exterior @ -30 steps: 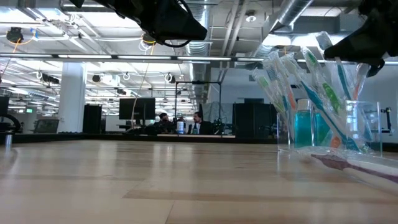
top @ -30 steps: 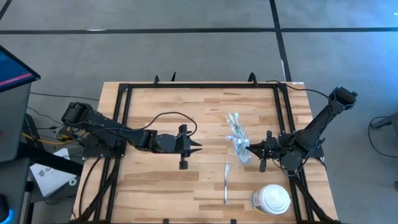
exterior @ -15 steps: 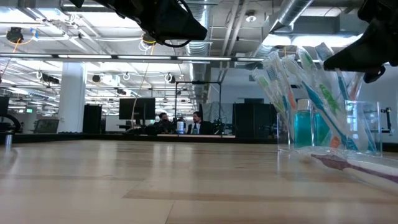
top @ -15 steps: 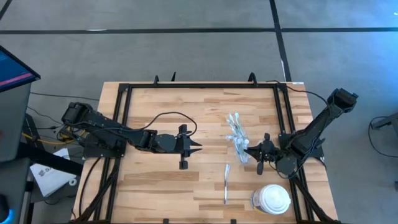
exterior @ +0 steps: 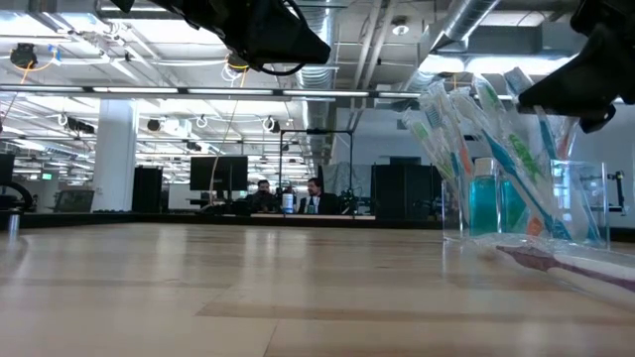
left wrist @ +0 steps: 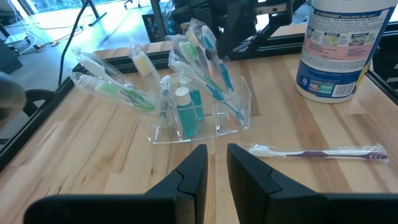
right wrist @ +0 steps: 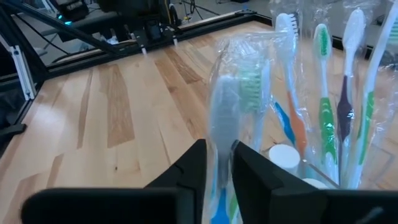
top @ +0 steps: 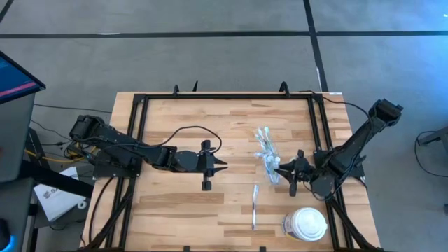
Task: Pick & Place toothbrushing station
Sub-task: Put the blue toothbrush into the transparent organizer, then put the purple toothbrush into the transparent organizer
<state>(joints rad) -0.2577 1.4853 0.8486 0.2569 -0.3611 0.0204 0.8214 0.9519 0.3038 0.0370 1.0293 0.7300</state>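
The toothbrushing station (top: 268,159) is a clear plastic holder (left wrist: 199,115) standing on the table right of centre. It holds several wrapped toothbrushes and small teal tubes (exterior: 483,198). My right gripper (top: 278,170) is at the holder's right side, fingers a little apart, with one wrapped toothbrush (right wrist: 225,118) upright between them (right wrist: 219,165). Another wrapped toothbrush (top: 255,205) lies flat on the table nearer the front edge. My left gripper (top: 218,166) hovers left of the holder, pointing at it, a narrow gap between its fingers (left wrist: 217,168) and nothing in it. My right gripper's fingers (right wrist: 194,163) stand on either side of the wrapped toothbrush's stem (right wrist: 221,155), below its head, coming level from the table's right. Whether they touch the wrapper I cannot tell. The toothbrush stands upright among the others in the holder.
A large white round lidded container (top: 306,224) stands at the near right corner, close to my right arm. A black frame (top: 140,105) runs along the table's edges. Bare wood (top: 175,210) spreads across the left half and the near side.
My right gripper has sunk a little at the holder. In the low view the wrapped toothbrush at it has gone down with it and sits lower among the others. My left gripper has kept still.
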